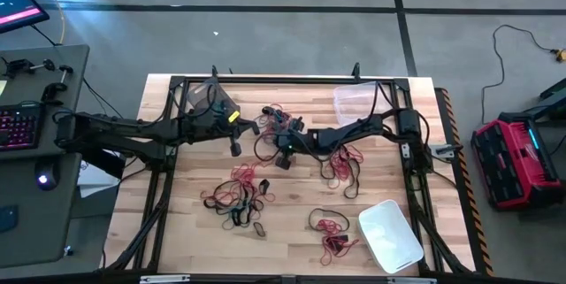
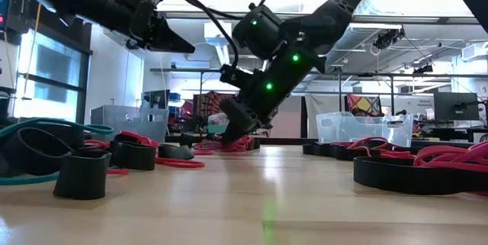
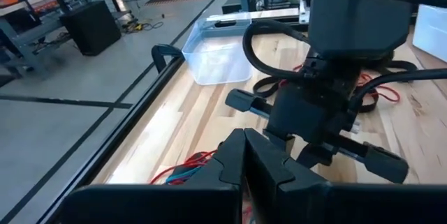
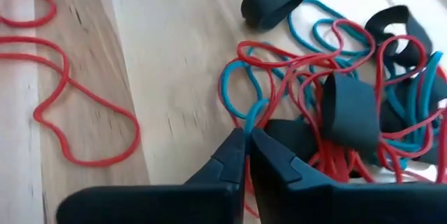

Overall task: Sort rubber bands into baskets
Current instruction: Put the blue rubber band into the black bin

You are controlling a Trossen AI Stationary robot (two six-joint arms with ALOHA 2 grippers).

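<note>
Rubber bands in red, teal-blue and black lie in loose heaps on the wooden table [image 1: 301, 204]. One tangle [image 4: 335, 77] lies right before my right gripper [image 4: 246, 137], which slants down at the table's middle [image 1: 285, 156] and is shut on a teal-blue band. My left gripper [image 3: 244, 147] is shut on nothing and hangs above the table left of it [image 1: 236, 145]. Three baskets stand on the table: a grey-tinted one [image 1: 202, 96] at the far left, a clear one [image 1: 358, 103] at the far right, and a whitish one [image 1: 389, 235] at the near right. My right gripper pinches a teal-blue band at the near end of its loop [image 4: 253, 116], between its two fingertips. The fingers slant down at it from above. The band lies slack on the table, tangled with red bands; whether a red strand is caught too, I cannot tell.
Other heaps of bands [image 1: 340, 165] lie at the near left [image 1: 234, 195], under the right arm and at the near middle [image 1: 332, 231]. Single red loops [image 4: 70, 112] lie on bare wood beside the tangle. A black frame [image 1: 177, 80] edges the table.
</note>
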